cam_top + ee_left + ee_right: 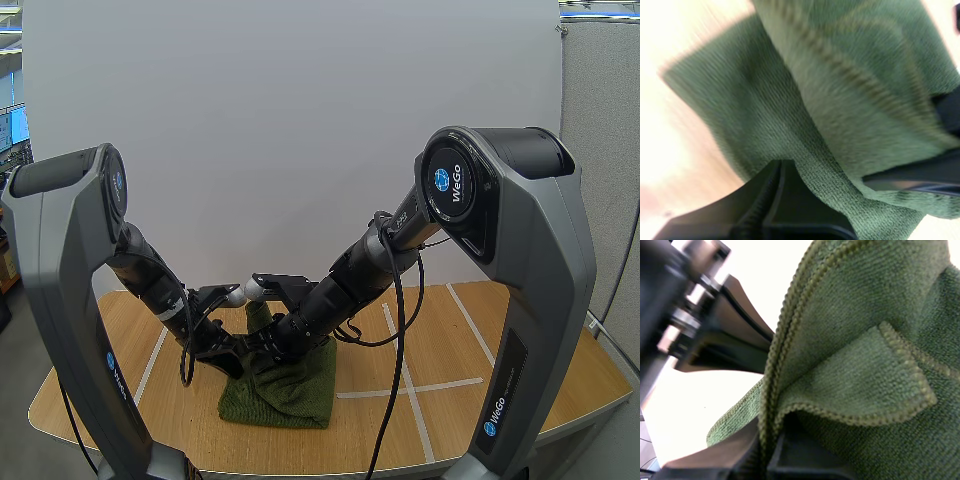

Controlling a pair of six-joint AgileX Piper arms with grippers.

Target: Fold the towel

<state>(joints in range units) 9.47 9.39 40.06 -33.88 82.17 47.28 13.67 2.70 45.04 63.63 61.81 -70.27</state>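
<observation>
One green towel (290, 388) in right claw (272, 340)

One green towel (285, 385), one wooden table (520, 340), and two arms: left arm (70, 260), right arm (520, 250).

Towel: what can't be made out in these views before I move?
- High view: far edge of the towel, hidden behind the left gripper and right gripper.
- Left wrist view: its corners, blurred and cut off by the edges.
- Right wrist view: how many layers the right gripper pinches, covered by the towel's own fold.
</observation>
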